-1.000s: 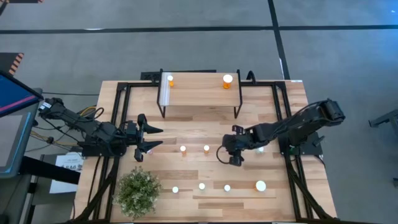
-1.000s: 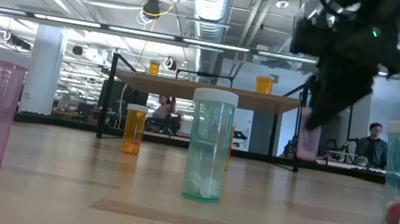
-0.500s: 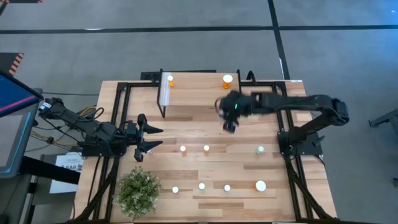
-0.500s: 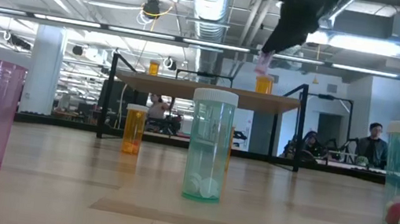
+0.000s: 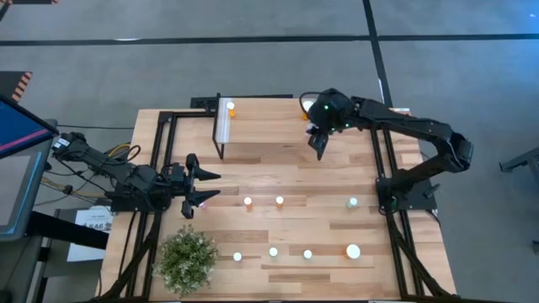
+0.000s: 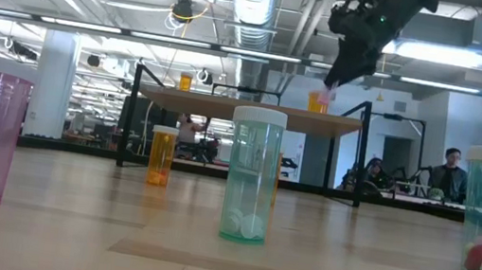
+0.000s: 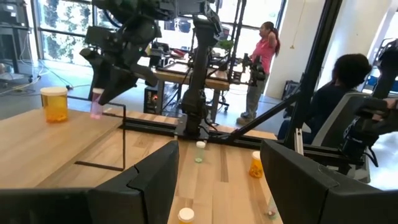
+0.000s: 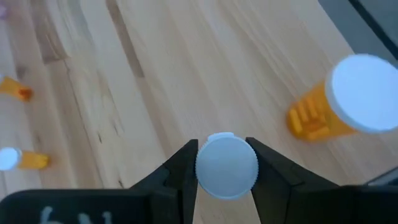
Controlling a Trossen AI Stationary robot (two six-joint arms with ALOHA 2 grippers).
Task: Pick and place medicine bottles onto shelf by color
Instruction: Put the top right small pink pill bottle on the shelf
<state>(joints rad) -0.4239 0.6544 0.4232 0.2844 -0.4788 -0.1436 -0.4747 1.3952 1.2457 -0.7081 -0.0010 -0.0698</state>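
Note:
The shelf [image 5: 268, 135] stands at the table's far side, with one orange bottle [image 5: 230, 107] at its left end and another [image 5: 306, 108] at its right. My right gripper [image 5: 317, 145] hovers over the shelf's right end, shut on a pink bottle [image 6: 325, 95] beside that right orange bottle [image 8: 336, 106]. My left gripper [image 5: 209, 187] waits open by the table's left edge. Several more bottles stand on the table: two orange [image 5: 248, 201], a green one [image 5: 352, 202] and a near row [image 5: 273, 252]. My right gripper pinches the pink bottle at its white-capped top [image 8: 226, 168] between the two fingers [image 8: 183, 168]. The fingers come from above, slanting down. The bottle [image 7: 96, 107] hangs upright below them, just over the shelf board [image 7: 56, 143]; whether it touches the board I cannot tell.
A green bushy plant [image 5: 187, 259] stands at the near left corner. Black frame rails [image 5: 383, 168] run along the table's sides. People show in the room beyond the table in the left wrist and low views.
My right gripper, shut on the pink bottle, rose from the table's middle right and travelled toward the far edge. It passed above the shelf, then came down a little at the shelf's right end beside the orange bottle. The bottle went from near the tabletop to shelf height.

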